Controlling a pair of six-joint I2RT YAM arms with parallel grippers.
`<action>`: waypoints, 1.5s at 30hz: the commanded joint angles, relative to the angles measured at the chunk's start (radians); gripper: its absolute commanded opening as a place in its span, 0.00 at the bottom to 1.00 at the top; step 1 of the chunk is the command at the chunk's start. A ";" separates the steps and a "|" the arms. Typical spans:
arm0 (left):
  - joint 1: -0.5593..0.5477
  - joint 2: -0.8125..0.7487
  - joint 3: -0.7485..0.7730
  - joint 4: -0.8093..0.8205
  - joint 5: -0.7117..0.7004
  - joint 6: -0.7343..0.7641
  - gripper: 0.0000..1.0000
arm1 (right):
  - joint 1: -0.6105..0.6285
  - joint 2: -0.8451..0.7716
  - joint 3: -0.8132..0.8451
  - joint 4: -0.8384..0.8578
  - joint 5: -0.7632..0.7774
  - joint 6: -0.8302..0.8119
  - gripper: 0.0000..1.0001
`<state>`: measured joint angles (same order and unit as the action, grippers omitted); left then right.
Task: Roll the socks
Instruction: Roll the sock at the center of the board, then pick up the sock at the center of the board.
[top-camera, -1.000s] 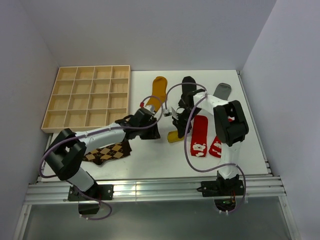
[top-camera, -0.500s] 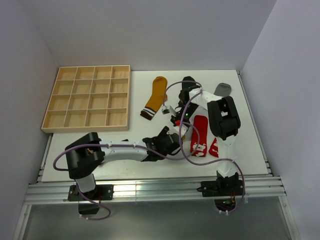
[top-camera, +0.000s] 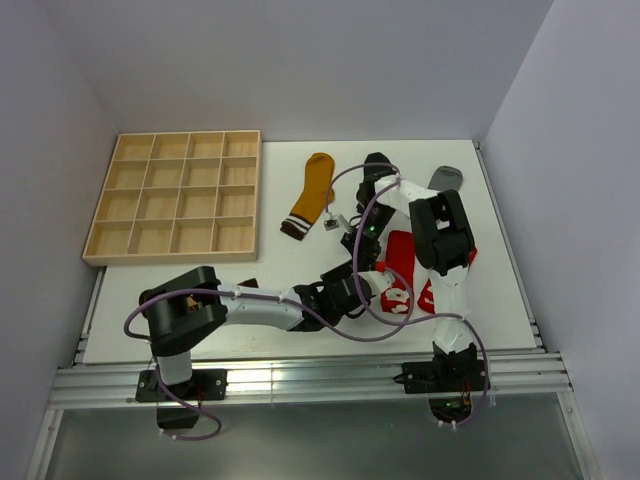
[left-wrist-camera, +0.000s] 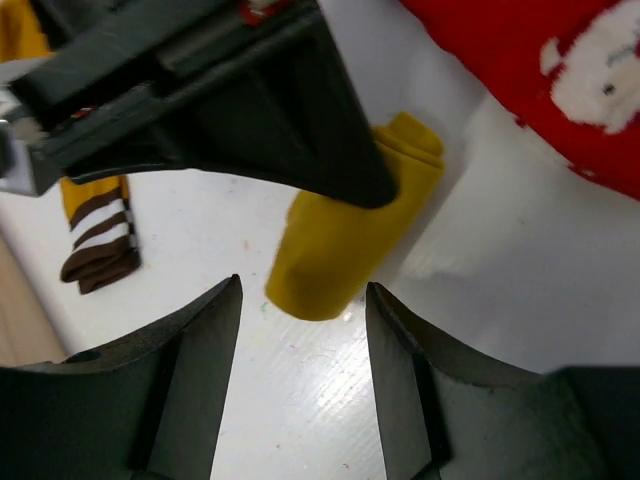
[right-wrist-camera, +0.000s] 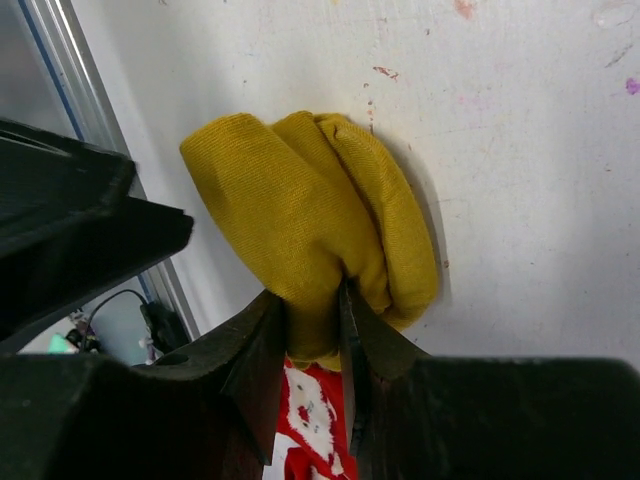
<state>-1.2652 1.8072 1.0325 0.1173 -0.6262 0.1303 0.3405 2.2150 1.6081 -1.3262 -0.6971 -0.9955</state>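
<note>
A mustard sock (right-wrist-camera: 300, 215), partly rolled into a bundle, lies on the white table; it also shows in the left wrist view (left-wrist-camera: 335, 245). My right gripper (right-wrist-camera: 312, 300) is shut on its near end, and shows in the top view (top-camera: 360, 250). My left gripper (left-wrist-camera: 302, 300) is open and empty, its jaws just short of the bundle's free end, and shows in the top view (top-camera: 352, 285). A second mustard sock (top-camera: 312, 190) with a brown striped cuff lies flat. Red printed socks (top-camera: 402, 255) lie beside the grippers. A black sock (top-camera: 376, 164) and a grey sock (top-camera: 446, 177) lie at the back.
The wooden grid tray (top-camera: 178, 195) stands at the back left. My left arm (top-camera: 250, 305) lies across the table's front, over the spot where the brown argyle sock was, with only a dark scrap (top-camera: 245, 283) showing. The metal rail (top-camera: 300, 378) runs along the near edge.
My left arm has swung from the table's middle to the front and right, covering the argyle sock, and its open gripper now faces the bundle. The right gripper stays shut on the mustard sock.
</note>
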 joint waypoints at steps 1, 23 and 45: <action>-0.010 0.040 0.034 0.035 0.082 0.075 0.58 | -0.003 0.052 0.021 0.027 0.093 -0.002 0.32; 0.049 0.170 0.067 0.010 0.269 0.071 0.54 | -0.001 0.089 0.058 -0.018 0.088 -0.009 0.32; 0.052 0.166 0.069 -0.153 0.510 -0.060 0.00 | -0.063 -0.003 0.117 0.021 -0.077 0.080 0.53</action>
<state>-1.1889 1.9545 1.1488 0.0479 -0.3187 0.1650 0.3046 2.2662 1.6596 -1.4342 -0.6796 -0.9272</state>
